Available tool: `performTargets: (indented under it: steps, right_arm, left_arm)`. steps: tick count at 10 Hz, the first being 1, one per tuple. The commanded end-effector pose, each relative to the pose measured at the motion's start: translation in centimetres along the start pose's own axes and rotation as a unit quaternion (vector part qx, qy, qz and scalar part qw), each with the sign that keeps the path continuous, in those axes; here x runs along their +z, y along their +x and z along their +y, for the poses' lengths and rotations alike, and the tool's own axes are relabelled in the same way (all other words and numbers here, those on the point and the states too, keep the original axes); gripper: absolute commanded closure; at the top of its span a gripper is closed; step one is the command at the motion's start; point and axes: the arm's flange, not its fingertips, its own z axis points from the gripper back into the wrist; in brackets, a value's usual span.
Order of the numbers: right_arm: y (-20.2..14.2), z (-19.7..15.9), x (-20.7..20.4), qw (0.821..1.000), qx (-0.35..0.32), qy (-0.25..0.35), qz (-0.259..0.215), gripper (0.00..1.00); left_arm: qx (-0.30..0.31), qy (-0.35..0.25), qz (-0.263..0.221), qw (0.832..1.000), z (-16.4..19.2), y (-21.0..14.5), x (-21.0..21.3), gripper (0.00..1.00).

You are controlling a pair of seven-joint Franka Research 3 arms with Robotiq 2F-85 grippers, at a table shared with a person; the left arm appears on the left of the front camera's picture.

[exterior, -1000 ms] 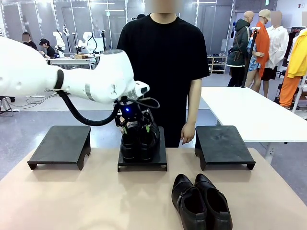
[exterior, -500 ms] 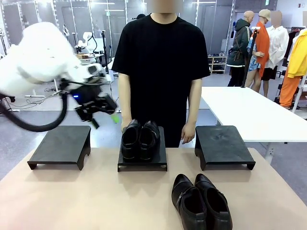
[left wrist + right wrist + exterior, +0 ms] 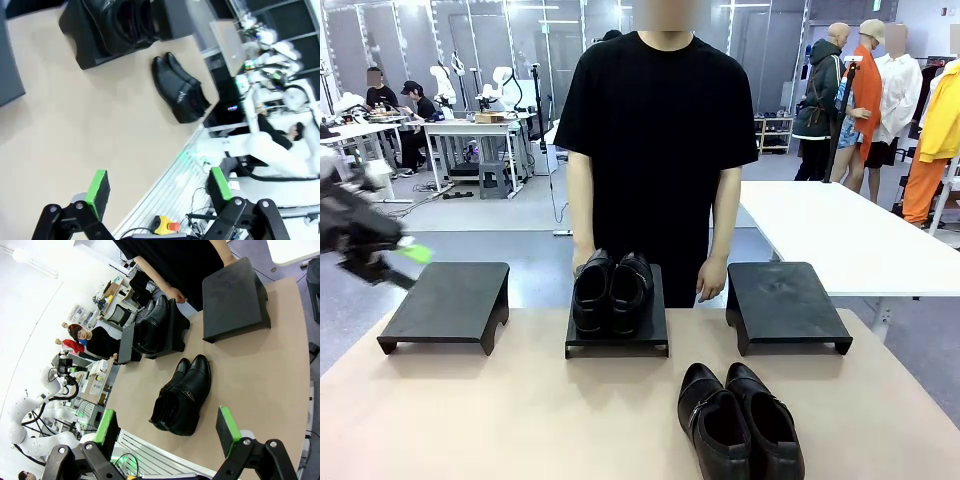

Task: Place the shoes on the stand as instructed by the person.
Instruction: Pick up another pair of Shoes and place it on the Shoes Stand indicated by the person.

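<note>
Tan table point(image 3: 470, 420); glossy plain pair point(image 3: 612, 292) on middle stand point(image 3: 617, 343); strapped pair point(image 3: 740, 425) seemingly buckled; left tool point(image 3: 159, 186), right tool point(image 3: 166, 427) wide.

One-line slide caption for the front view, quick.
Plain shoes on the middle stand, strapped shoes on the table, person behind, open left gripper at the left edge.

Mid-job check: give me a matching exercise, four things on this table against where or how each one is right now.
Things:
1. plain-toed glossy black leather shoe pair
2. side-strap glossy black leather shoe pair
3. left gripper
4. right-hand flat black stand

Places or states:
A. open, holding nothing
B. on the tan tabletop, near the robot's edge
C. bare top
D. on the middle black stand

Pairs: 1-D; 2-B; 3-A; 4-C
</note>
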Motion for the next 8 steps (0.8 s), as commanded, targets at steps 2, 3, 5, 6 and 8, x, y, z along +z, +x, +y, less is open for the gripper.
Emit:
performTargets:
  steps: [2, 3, 5, 6, 8]
  right_arm:
    - [0.0, 0.0, 0.1, 1.0, 0.011, 0.005, -0.006, 0.0]
    - [0.0, 0.0, 0.1, 1.0, 0.011, 0.005, -0.006, 0.0]
    - [0.0, 0.0, 0.1, 1.0, 0.011, 0.005, -0.006, 0.0]
    - [0.0, 0.0, 0.1, 1.0, 0.011, 0.005, -0.006, 0.0]
    - [0.0, 0.0, 0.1, 1.0, 0.011, 0.005, -0.006, 0.0]
  left_arm:
    - [-0.005, -0.11, -0.069, 0.992, 5.6, -7.2, 5.7, 0.0]
    - [0.002, -0.126, -0.097, 0.987, 7.5, -10.7, 7.3, 0.0]
    - [0.001, -0.176, -0.153, 0.972, 10.3, -15.8, 8.6, 0.0]
    - [0.002, -0.183, -0.16, 0.97, 11.0, -17.1, 8.5, 0.0]
    - [-0.007, -0.188, -0.167, 0.968, 11.6, -18.4, 8.8, 0.0]
